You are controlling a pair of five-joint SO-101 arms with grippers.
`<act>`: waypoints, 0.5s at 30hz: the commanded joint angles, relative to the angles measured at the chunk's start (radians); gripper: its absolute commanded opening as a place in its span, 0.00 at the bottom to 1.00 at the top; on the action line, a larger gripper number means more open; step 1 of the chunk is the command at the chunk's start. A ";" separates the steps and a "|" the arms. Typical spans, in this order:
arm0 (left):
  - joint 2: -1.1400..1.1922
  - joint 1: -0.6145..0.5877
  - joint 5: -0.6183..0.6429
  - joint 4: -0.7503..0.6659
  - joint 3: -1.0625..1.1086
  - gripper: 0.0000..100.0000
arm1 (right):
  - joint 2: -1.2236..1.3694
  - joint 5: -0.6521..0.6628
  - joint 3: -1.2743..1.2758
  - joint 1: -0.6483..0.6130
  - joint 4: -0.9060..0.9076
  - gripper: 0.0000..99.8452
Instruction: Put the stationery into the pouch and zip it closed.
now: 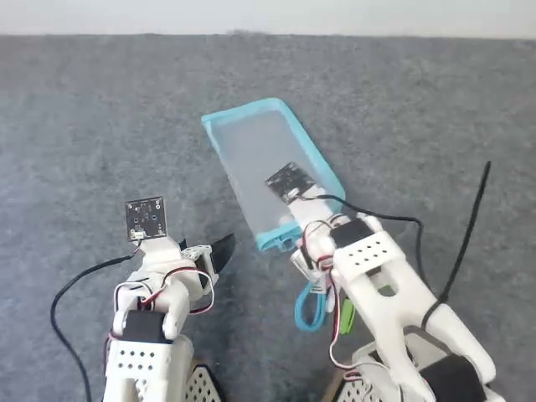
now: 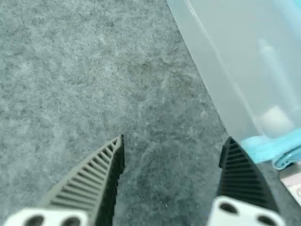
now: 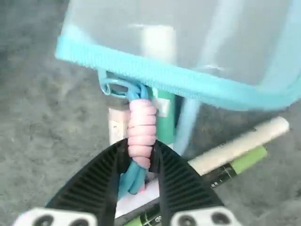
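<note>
The pouch (image 1: 266,163) lies flat on the tabletop (image 1: 84,126), its long axis running from the zipper end by the arms away and slightly leftward, with the right tool (image 3: 140,149) clamped on the pink pull (image 3: 141,123), I think to work the zipper, and the left tool (image 2: 175,141) spread apart just beside the pouch, probably to steady it.
</note>
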 commanded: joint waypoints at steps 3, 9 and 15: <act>-0.011 0.006 0.009 0.006 -0.013 0.31 | -0.015 0.009 -0.055 -0.030 0.035 0.01; -0.011 0.006 0.009 0.006 -0.013 0.31 | -0.007 0.011 -0.054 -0.113 0.051 0.18; -0.011 0.006 0.009 0.006 -0.013 0.31 | -0.016 0.008 -0.055 -0.116 0.044 0.23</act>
